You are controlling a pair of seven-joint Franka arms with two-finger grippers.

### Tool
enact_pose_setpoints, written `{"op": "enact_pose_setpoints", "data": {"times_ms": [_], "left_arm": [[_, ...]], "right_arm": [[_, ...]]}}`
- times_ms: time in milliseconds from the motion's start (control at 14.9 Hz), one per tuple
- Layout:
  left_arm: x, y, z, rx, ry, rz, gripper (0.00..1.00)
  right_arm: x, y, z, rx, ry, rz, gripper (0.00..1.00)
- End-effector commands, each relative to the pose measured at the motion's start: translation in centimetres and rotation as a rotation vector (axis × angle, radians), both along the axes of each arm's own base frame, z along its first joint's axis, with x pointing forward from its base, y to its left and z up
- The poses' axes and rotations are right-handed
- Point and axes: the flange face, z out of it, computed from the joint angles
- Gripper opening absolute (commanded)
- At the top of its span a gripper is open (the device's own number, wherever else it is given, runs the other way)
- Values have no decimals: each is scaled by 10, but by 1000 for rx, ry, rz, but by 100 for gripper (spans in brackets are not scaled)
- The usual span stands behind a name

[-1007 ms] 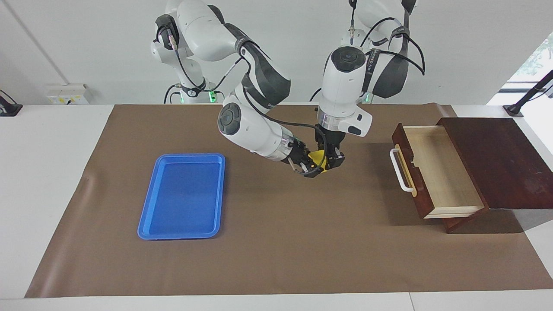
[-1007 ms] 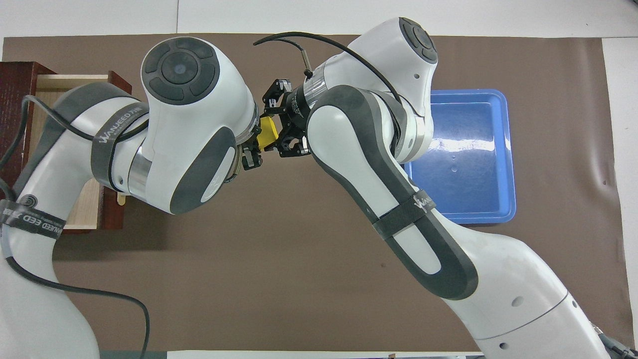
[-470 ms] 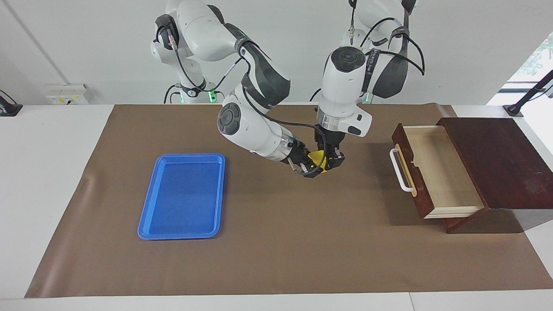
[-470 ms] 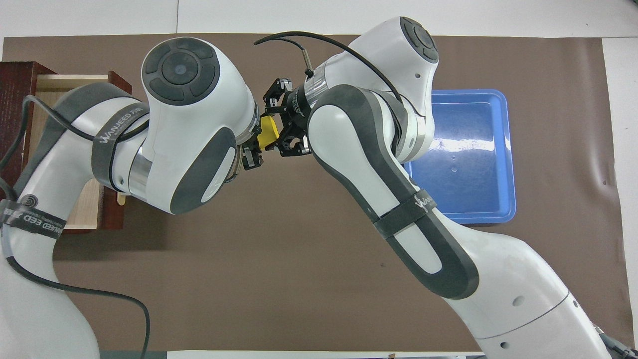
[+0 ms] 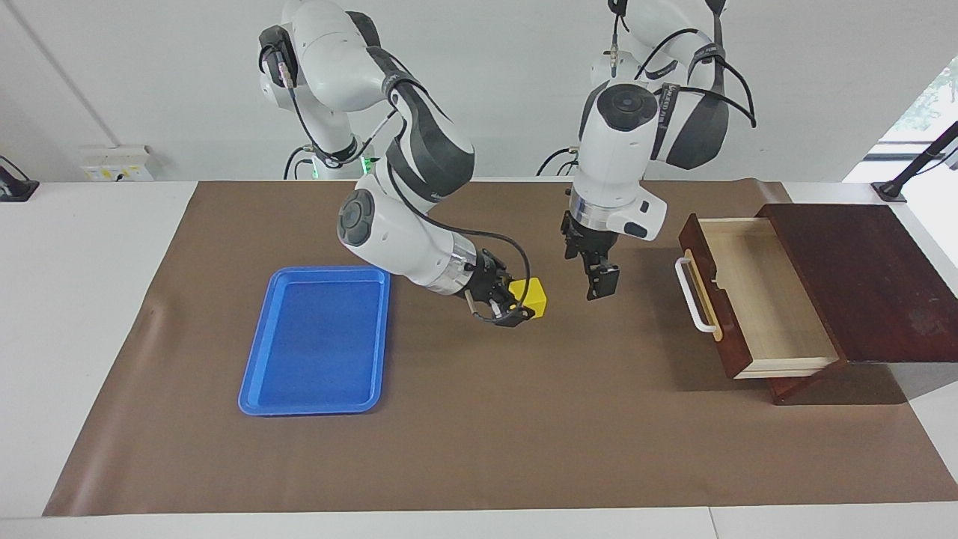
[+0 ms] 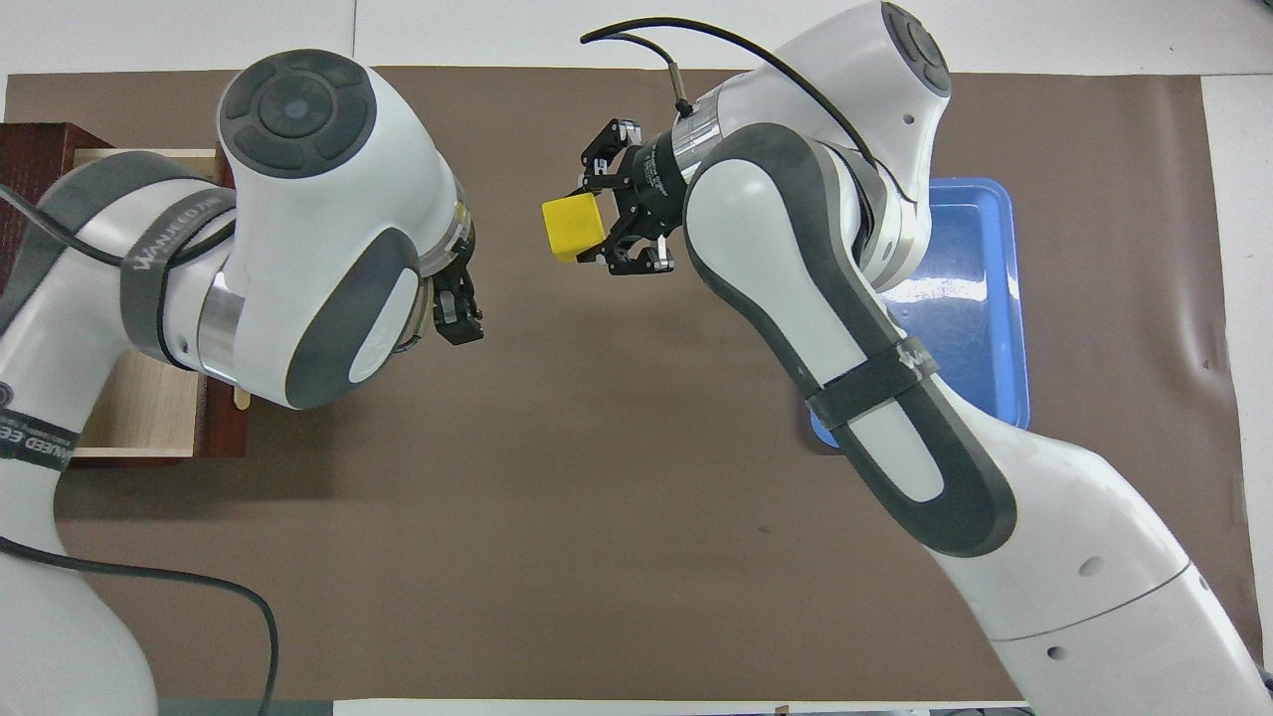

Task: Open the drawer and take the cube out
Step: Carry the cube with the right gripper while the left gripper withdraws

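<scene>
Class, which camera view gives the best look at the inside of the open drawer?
The facing view: the drawer stands pulled out, its pale interior fully visible with nothing in it. In the overhead view the left arm covers most of the drawer, leaving only strips of the interior.

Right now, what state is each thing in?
drawer: pulled open, nothing visible inside.
cube: out of the drawer, held in the air over the mat.
right gripper: shut on the cube.
left gripper: holding nothing, over the mat beside the drawer.
blue tray: flat on the mat.
</scene>
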Motion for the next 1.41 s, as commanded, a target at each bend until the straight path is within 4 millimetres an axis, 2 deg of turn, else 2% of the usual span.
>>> {"op": "enact_pose_setpoints", "data": {"times_ms": [0,269,336,537,739,806,1007,1208,1343], "left_arm": [[-3,60,-13,11,64,-32,100],[-3,129,-41,6,85,-158,100],[0,148,-47,1,71,-168,100],[2,189,-54,-3,77,-198,100],[1,224,-61,-6,44,-212,100],[3,238,-60,-6,37,-209,100],[6,275,-59,-5,29,-242,100],[7,311,-58,-4,25,-262,100],[6,335,-57,-2,21,-283,100]], "right_arm": [[18,-81,-6,39,4,-33,0],[18,-192,-37,54,29,-73,0],[14,-213,-46,52,50,-101,0],[-2,-273,-72,48,116,-181,0],[-30,-328,-98,54,137,-179,0],[-40,-342,-108,57,125,-167,0],[-66,-360,-136,36,131,-193,0],[-89,-369,-161,26,119,-183,0],[-93,-371,-169,23,114,-172,0]]}}
